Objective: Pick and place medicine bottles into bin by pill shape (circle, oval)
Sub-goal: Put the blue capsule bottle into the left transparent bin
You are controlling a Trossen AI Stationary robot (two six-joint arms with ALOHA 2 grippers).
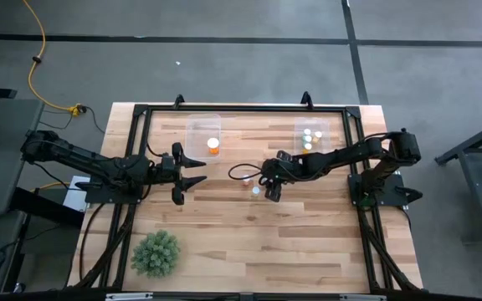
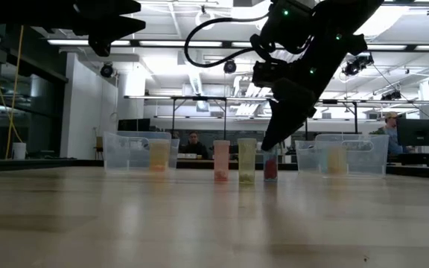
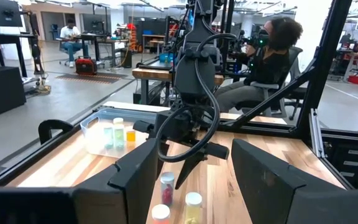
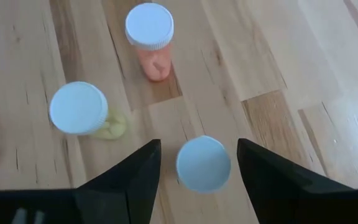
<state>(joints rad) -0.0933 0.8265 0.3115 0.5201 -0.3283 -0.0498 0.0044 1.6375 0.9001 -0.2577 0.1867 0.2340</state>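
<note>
Setting: a robotics laboratory or workshop. The wooden surface is enclosed by a black metal frame and stands on a grey floor crossed by dark tape lines; a yellow cable trails across the upper left of the high view. Beyond the surface, the left wrist view shows further workbenches, a seated person at centre right and another person at upper left. The low view shows ceiling strip lights and a monitor at right.
</note>
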